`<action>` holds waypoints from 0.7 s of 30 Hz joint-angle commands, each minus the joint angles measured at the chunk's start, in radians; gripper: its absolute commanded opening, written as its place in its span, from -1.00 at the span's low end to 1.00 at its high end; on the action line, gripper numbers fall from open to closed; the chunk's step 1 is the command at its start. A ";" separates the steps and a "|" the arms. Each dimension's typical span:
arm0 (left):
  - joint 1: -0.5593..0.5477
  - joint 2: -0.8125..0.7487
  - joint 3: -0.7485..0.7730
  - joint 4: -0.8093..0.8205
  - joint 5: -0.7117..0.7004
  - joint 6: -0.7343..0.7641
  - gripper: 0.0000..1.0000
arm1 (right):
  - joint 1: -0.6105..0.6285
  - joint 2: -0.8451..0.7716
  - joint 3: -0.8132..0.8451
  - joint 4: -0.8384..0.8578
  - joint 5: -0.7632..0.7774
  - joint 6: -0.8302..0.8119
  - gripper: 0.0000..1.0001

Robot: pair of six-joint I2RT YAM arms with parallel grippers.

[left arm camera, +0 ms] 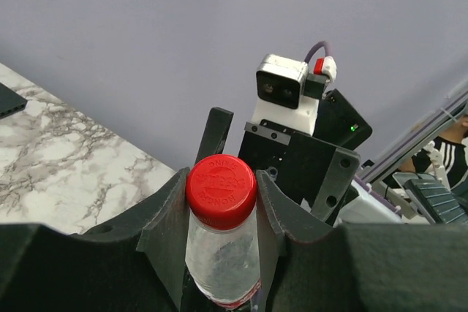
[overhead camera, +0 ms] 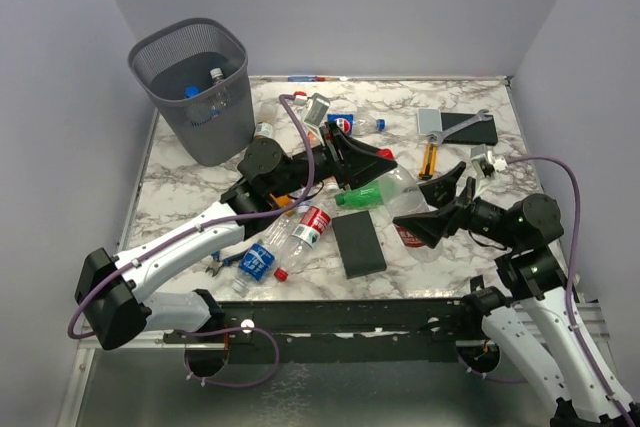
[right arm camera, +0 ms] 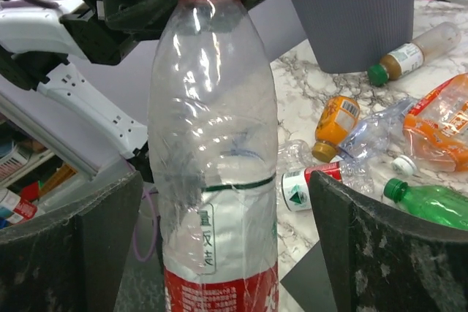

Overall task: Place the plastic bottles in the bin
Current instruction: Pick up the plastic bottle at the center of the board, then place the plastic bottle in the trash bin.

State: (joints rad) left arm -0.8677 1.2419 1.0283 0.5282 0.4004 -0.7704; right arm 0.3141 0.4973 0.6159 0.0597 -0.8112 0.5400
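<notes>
Top external view: the clear bottle [overhead camera: 408, 187] lies between both grippers above the table [overhead camera: 180, 182], well apart from the bin [overhead camera: 225, 132]. Left wrist view: the left gripper [left arm camera: 221, 196] pinches the bottle's neck under the red cap [left arm camera: 221, 180]. Right wrist view: the right gripper [right arm camera: 227, 248] is spread wide, with a jaw on each side of the bottle's body and neither touching it.

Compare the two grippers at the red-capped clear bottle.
The left gripper is shut on the red-capped bottle at its neck; the right gripper is open, its fingers clear of the bottle's sides. The left grips the top end, the right flanks the labelled lower body. Both have dark fingers around that one bottle.
</notes>
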 commanded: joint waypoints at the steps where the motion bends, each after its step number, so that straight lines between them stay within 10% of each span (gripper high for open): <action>1: -0.007 -0.035 0.026 -0.051 -0.052 0.097 -1.00 | 0.003 0.025 0.111 -0.131 0.027 -0.019 1.00; 11: -0.002 -0.088 0.488 -0.494 -0.815 0.675 -1.00 | 0.013 0.024 0.453 -0.449 0.207 -0.133 1.00; 16: 0.006 -0.030 0.628 -0.323 -1.230 1.079 -1.00 | 0.014 -0.046 0.332 -0.432 0.388 -0.074 1.00; 21: 0.170 0.046 0.628 -0.069 -1.327 1.251 -1.00 | 0.013 -0.110 0.132 -0.391 0.449 0.030 1.00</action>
State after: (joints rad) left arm -0.8272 1.1946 1.6608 0.3012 -0.6910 0.2256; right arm 0.3229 0.4160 0.8814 -0.2935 -0.4744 0.4824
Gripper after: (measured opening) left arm 0.376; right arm 0.998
